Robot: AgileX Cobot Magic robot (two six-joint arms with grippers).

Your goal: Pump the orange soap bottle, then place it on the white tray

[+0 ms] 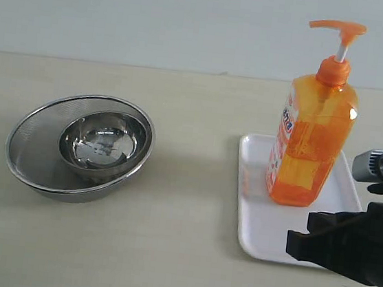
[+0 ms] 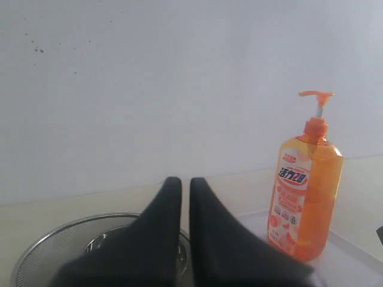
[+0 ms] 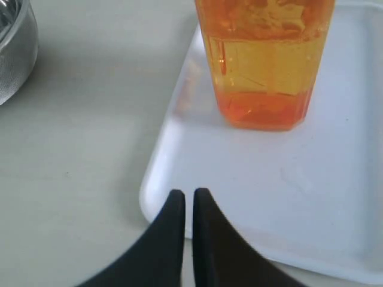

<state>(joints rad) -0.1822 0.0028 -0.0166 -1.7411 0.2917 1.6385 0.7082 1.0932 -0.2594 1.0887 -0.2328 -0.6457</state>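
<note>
Exterior view: my right gripper [image 1: 299,240], black, sat low by the near edge of the white tray [image 1: 264,235], a flat rectangular plastic one with a low rim. From there I could not tell how its fingers stood. The orange soap bottle [image 1: 314,130], tall translucent plastic with an orange pump head, stood upright on that tray, beyond my fingers. Well off to their left, a round steel bowl [image 1: 101,144] lay inside a wire-mesh strainer [image 1: 35,150].

Left wrist view: my left gripper [image 2: 185,182] had its fingers pressed together, holding nothing. The strainer [image 2: 48,257] lay just past them, and the bottle [image 2: 305,197] was well apart, ahead and off to one side.

Right wrist view: my right fingers [image 3: 173,227] were pressed together and empty, their tips at the tray's rim [image 3: 157,197]. The bottle's base [image 3: 263,101] rested on the tray ahead, apart from them.
</note>
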